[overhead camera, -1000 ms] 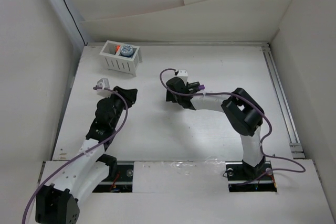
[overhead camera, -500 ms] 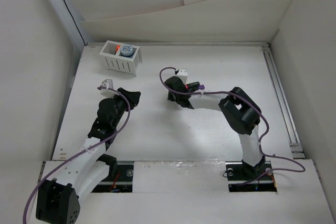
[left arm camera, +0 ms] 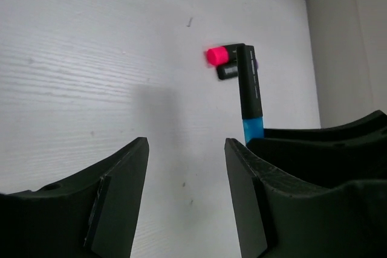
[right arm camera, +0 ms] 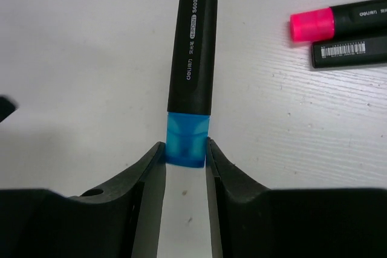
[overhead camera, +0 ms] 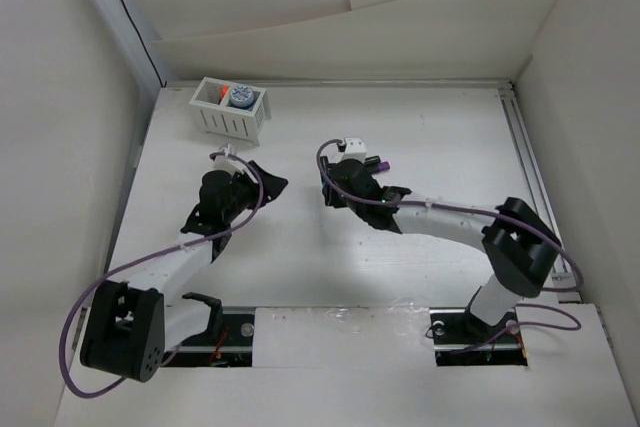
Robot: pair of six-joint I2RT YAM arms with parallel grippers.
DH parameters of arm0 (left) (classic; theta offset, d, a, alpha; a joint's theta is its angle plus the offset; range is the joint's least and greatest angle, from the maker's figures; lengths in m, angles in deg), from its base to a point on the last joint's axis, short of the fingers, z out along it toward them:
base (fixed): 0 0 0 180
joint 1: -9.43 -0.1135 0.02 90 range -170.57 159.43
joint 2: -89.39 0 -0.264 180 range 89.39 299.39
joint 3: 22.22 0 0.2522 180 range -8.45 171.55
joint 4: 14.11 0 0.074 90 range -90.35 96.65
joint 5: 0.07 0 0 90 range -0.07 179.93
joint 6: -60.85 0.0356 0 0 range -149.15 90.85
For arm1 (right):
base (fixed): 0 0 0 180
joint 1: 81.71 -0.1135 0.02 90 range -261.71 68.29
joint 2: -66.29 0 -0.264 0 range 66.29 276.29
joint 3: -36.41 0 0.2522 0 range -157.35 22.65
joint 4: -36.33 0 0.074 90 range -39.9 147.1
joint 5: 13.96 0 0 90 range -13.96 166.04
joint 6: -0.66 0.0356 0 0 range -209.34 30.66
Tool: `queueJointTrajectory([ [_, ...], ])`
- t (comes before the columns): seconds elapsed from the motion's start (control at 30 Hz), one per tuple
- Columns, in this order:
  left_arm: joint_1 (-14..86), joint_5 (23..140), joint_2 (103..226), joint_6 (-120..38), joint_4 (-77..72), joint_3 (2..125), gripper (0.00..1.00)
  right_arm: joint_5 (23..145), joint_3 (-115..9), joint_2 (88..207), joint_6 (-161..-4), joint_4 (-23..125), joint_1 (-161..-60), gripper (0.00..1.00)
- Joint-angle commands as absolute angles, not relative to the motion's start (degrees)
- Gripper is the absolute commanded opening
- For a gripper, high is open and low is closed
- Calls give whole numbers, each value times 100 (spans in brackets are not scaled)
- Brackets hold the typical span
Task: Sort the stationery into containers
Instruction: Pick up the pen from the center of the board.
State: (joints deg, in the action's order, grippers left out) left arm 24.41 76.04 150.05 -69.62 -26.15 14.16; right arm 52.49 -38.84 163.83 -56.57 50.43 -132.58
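Wherever I look on my feeds, the surface is white.
Table [overhead camera: 420, 127]: pale board with a faint grain and a few small dark specks in the wrist views.
Room: white walls [overhead camera: 60, 147] close in on the left, right and back; a rail [overhead camera: 535, 187] runs along the table's right edge.
Basket [overhead camera: 230, 125]: far left corner. A grey-blue cylinder [overhead camera: 240, 98] sits in its right compartment and something orange [overhead camera: 222, 93] in the left.
Right gripper [right arm camera: 186, 161]: clamped on the blue end of the blue pen [right arm camera: 192, 58], mid-table.
Left gripper [left arm camera: 186, 167]: fingers spread, nothing between them, near the blue pen.
Pink pen [right arm camera: 338, 21]: lying beyond the blue pen, just beside a third pen [right arm camera: 351, 52].
Cut off: the frame edge trims both of those pens, so I cannot tell the third pen's colour.
Hidden: the wrists cover part of the pens in my top view.
Lifted: the blue pen is off the table.
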Motion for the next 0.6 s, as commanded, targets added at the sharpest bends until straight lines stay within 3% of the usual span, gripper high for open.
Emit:
queueJointTrajectory([
  [0.0,2428,6622,15396,-7081,-3199,1958,50,5748,-3519,15850,-5954,4703,-13417,12],
  [0.57,2736,6163,16787,-7574,-3928,2371,48,7225,-2868,15146,-6385,4184,-13418,12],
])
